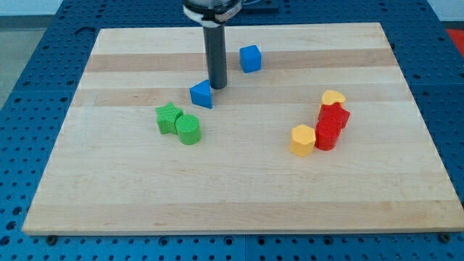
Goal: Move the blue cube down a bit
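The blue cube [250, 58] sits near the view's top, a little right of centre. My tip [217, 85] is on the board below and to the left of the cube, a short gap apart from it. A blue triangular block [202, 93] lies just below-left of my tip, almost touching it.
A green star block [169, 118] and a green cylinder [188, 129] touch at centre left. At right, a yellow heart block [333, 97], two red blocks [333, 116] [327, 135] and a yellow hexagonal block [303, 140] cluster together. The wooden board [232, 196] lies on a blue surface.
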You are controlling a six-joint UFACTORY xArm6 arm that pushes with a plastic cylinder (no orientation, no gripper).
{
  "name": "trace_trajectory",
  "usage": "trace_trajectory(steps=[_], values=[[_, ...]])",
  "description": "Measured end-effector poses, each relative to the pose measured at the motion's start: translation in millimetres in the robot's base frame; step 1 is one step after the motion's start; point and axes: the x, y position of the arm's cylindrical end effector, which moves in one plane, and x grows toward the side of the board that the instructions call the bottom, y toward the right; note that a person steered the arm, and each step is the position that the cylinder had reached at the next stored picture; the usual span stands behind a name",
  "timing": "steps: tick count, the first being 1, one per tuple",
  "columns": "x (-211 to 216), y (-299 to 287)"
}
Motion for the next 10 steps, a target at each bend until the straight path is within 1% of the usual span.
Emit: trace_trajectory(steps=[2,3,4,6,7,8,9,10], values=[[20,-44],[15,-43],[-93,-9],[-114,-2],[-116,54],[-116,57],[-103,59],[-62,45]])
